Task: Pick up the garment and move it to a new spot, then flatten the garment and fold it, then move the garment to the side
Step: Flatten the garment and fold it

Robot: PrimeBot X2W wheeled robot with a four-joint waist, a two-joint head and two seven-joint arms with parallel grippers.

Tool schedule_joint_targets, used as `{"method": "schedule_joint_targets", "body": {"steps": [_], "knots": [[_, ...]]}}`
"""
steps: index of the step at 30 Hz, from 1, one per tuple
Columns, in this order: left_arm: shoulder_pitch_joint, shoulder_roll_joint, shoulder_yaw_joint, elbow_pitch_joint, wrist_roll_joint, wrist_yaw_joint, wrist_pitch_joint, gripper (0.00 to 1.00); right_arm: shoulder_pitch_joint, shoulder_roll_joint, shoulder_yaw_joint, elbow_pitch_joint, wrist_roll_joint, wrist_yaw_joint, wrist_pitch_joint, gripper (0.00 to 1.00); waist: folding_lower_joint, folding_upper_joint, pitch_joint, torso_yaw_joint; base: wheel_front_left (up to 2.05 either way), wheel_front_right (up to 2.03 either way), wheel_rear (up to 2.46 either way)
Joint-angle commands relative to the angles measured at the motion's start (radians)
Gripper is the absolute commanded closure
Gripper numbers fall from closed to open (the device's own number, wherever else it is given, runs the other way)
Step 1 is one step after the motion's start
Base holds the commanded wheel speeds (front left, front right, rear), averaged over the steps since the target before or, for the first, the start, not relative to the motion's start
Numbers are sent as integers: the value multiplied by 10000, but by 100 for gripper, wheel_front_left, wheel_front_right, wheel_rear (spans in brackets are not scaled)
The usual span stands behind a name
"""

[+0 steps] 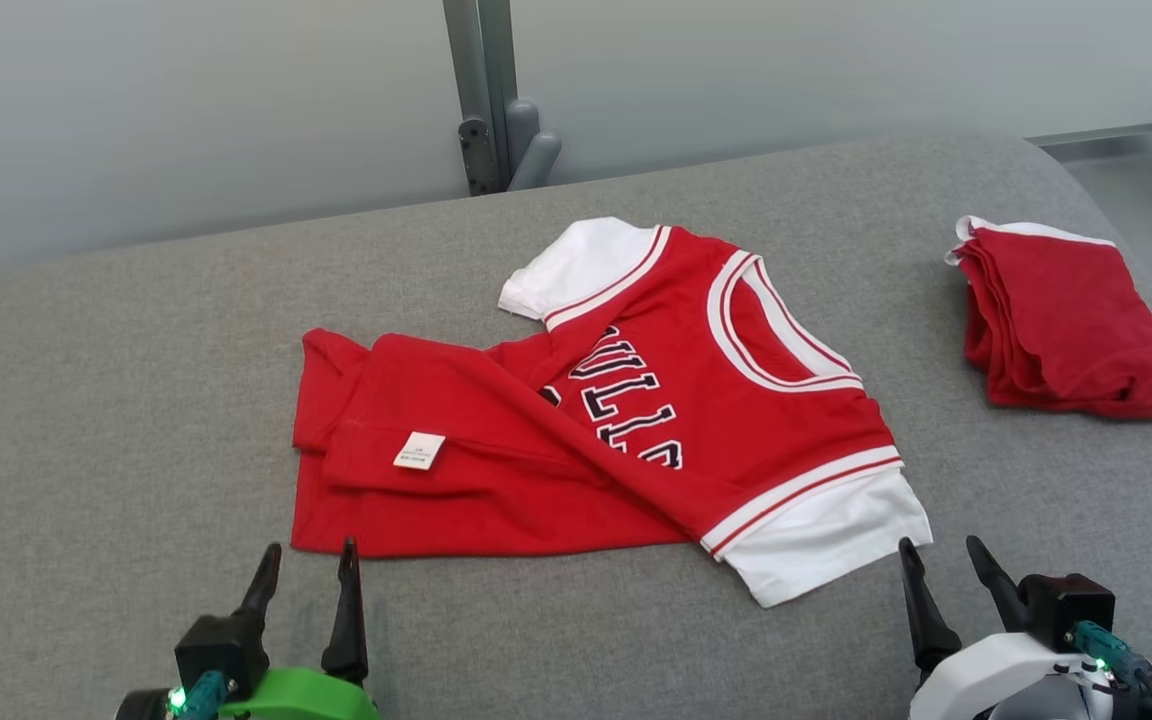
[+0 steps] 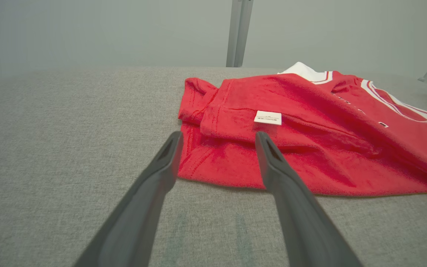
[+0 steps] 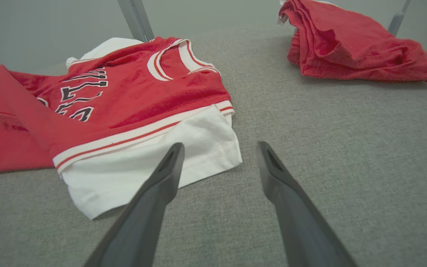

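A red jersey-style garment point(image 1: 736, 400) with white sleeves and dark lettering lies partly folded on the grey table, its lower half doubled over with a small white label point(image 1: 419, 450) facing up. My left gripper point(image 1: 304, 560) stands open just in front of the garment's point(image 2: 310, 148) near left corner, nothing between its fingers. My right gripper point(image 1: 941, 555) is open too, beside the white sleeve point(image 3: 154, 167) at the garment's point(image 3: 132, 96) near right corner, touching nothing. In the wrist views each gripper, left point(image 2: 217, 139) and right point(image 3: 219, 148), has its jaws apart.
A second red cloth point(image 1: 1066, 320), folded, lies at the table's far right, also in the right wrist view point(image 3: 350, 48). The grey padded table point(image 1: 136, 420) runs wide to the left. A grey post point(image 1: 486, 90) stands against the wall behind.
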Motion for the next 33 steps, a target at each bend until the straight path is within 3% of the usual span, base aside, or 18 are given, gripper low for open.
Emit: {"method": "schedule_joint_targets", "body": {"steps": [1,12,28,30,31,32,33], "knots": [[277,26,2,-45,-81,66,4,0,140,0,-42,-60,-78,-5,3,0,0,-1,-221,62,0,0,0],[442,26,-354,-179,63,50,4,0,192,6,-59,-153,-133,-5,3,0,0,-1,-7,252,0,0,0],[-1028,27,-935,-32,122,-49,2,0,-764,52,-368,112,-258,-5,3,0,0,-1,1754,292,0,0,0],[-1105,27,-933,-21,122,-55,4,0,-854,66,-387,193,-305,-5,3,11,0,-1,1824,275,0,0,0],[-1147,27,-933,-12,140,-65,4,0,-893,73,-401,223,-318,-5,3,25,0,-1,1851,273,0,0,0],[-1176,27,-920,-6,160,-77,2,0,-919,77,-399,261,-323,-5,3,33,0,-1,1874,271,0,0,0],[-1191,27,-896,4,182,-94,4,0,-928,81,-384,307,-319,-5,3,58,0,-1,1894,265,0,0,0]]}}
